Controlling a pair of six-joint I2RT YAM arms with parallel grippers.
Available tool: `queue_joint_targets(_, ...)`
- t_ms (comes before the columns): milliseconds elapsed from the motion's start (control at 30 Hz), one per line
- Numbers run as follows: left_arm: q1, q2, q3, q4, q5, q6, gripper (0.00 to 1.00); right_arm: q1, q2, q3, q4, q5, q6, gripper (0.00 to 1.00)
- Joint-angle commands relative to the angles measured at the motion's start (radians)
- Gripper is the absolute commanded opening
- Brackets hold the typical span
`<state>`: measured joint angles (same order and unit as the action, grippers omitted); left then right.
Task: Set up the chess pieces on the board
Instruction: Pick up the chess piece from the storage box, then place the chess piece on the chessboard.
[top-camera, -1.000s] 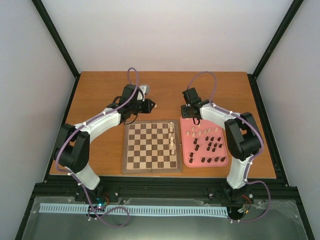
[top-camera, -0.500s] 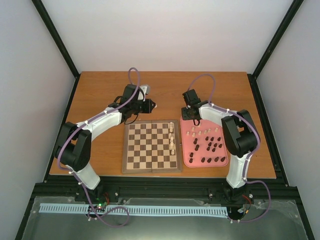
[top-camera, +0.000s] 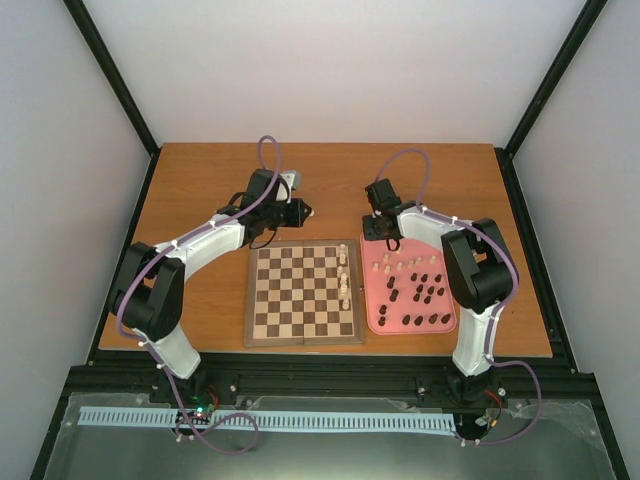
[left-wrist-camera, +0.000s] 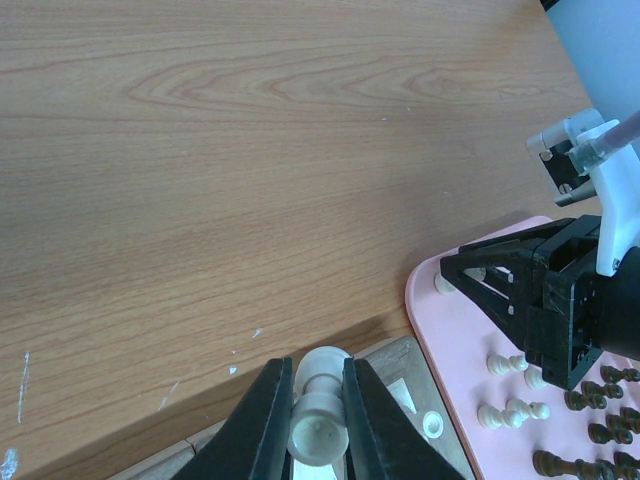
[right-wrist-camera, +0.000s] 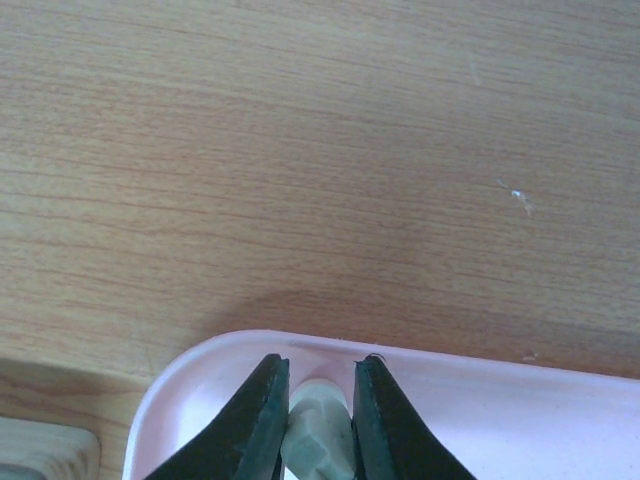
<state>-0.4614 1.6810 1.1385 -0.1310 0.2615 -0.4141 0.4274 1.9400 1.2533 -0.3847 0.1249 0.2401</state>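
The board (top-camera: 305, 341) lies at the middle of the table, with several cream chess pieces (top-camera: 343, 275) standing along its right column. My left gripper (top-camera: 300, 211) hovers beyond the middle of the board's far edge, shut on a cream piece (left-wrist-camera: 320, 425) held lying between the fingers. Down in the far left corner of the pink tray (top-camera: 375, 318), my right gripper (top-camera: 385, 236) is shut on a cream piece (right-wrist-camera: 318, 430). In the right wrist view that piece sits between the jaws just inside the tray rim (right-wrist-camera: 480, 400). Cream and dark pieces (top-camera: 425, 290) lie loose in the tray.
Bare wooden table (top-camera: 330, 170) stretches beyond the board and tray. The two grippers are close together, and the right gripper (left-wrist-camera: 540, 290) shows in the left wrist view over the tray corner (left-wrist-camera: 450, 320). Black frame posts stand at the table's back corners.
The right gripper's jaws have closed on the cream piece in the tray's far left corner. The left arm has hardly moved and still holds its piece.
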Motion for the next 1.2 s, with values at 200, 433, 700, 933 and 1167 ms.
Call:
queue_joint_targets(200,-0.002,0.003,0.041,-0.009,0.002,0.018,0.01,0.028,-0.154,-0.014,-0.035,0.003,0.035,0.14)
queue_joint_targets(433,-0.001,0.0,0.041,-0.012,0.004,0.019,0.01,0.193,-0.334,-0.045,-0.16,0.096,0.056,0.14)
queue_joint_targets(700,-0.002,-0.004,0.049,-0.021,-0.008,0.026,0.01,0.439,-0.581,-0.161,-0.31,0.16,0.104,0.14)
queue_joint_targets(933,-0.002,-0.008,0.042,-0.019,-0.007,0.024,0.01,0.568,-0.765,-0.313,-0.359,0.091,0.184,0.14)
queue_joint_targets(1167,-0.002,-0.007,0.04,-0.016,-0.008,0.02,0.01,0.639,-0.745,-0.428,-0.293,0.083,0.24,0.14)
